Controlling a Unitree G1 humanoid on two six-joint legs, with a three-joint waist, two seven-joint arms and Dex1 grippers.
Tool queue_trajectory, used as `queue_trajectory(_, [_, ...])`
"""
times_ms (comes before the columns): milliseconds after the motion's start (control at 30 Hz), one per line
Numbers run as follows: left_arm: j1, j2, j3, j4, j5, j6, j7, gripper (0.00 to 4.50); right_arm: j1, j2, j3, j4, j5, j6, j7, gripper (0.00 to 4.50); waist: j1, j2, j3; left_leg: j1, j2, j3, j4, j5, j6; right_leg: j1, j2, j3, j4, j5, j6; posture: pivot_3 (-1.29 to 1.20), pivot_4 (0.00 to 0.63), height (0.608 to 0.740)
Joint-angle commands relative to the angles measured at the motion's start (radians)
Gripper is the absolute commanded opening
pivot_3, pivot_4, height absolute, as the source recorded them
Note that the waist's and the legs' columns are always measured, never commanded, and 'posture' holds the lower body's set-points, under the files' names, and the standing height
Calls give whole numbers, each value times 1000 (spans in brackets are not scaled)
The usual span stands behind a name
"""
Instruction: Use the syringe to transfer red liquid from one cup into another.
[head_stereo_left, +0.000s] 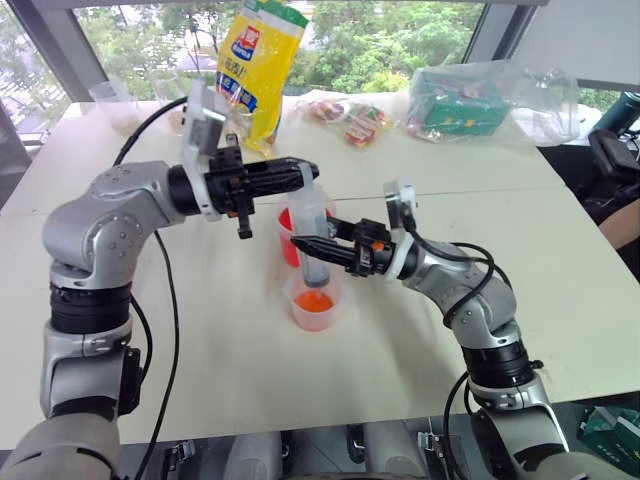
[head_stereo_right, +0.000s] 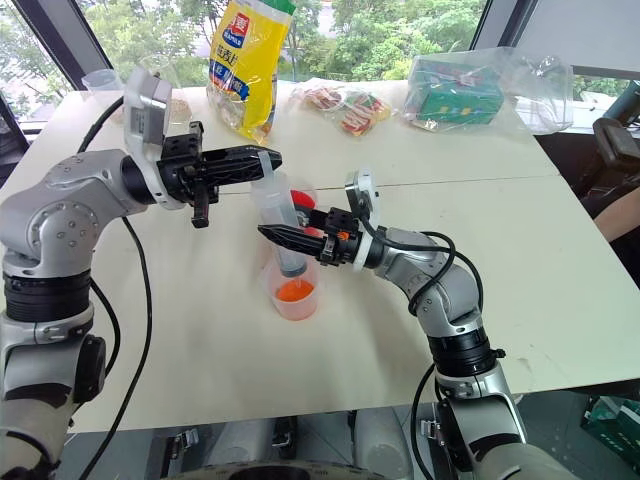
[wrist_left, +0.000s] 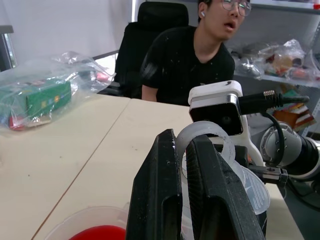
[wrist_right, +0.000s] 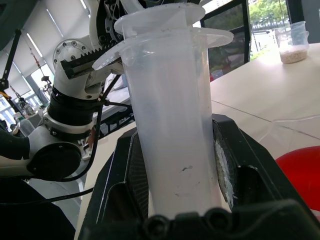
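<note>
Centrally on the white table (head_stereo_left: 200, 340) stand two clear cups, close together: the larger cup (head_stereo_left: 290, 232) behind, holding bright red liquid (head_stereo_left: 289, 246), and the smaller cup (head_stereo_left: 314, 302) in front, with a shallow orange-red pool (head_stereo_left: 314, 302) at its bottom. The syringe (head_stereo_left: 312, 232) stands upright with its lower end inside the smaller cup. The right gripper (head_stereo_left: 302, 243) is clamped on the barrel; the left gripper (head_stereo_left: 306, 170) is pinched narrow on the plunger's top flange.

Open tabletop lies on both sides of the cups and toward the near edge. Well behind them, near the far edge, stand a yellow snack bag (head_stereo_left: 258, 65), red-wrapped snacks (head_stereo_left: 352, 120), a green box in clear plastic (head_stereo_left: 458, 105) and a clear cup of pale grains (head_stereo_left: 118, 107). A seated person in a black shirt (wrist_left: 187, 60) is beyond the table's right side.
</note>
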Motion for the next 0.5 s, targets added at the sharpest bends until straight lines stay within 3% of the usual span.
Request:
queue_trajectory(33, [15, 2, -41, -42, -18, 24, -18, 19, -53, 14, -36, -71, 38, -18, -15, 1438, 0, 0, 0, 0, 0, 0, 0, 0, 0, 0, 0, 0, 0, 0, 0, 0, 150, 740])
queue_trajectory(500, [21, 23, -46, -47, -23, 32, -26, 19, -76, 20, -57, -101, 65, 20, -36, 1438, 0, 0, 0, 0, 0, 0, 0, 0, 0, 0, 0, 0, 0, 0, 0, 0, 150, 740])
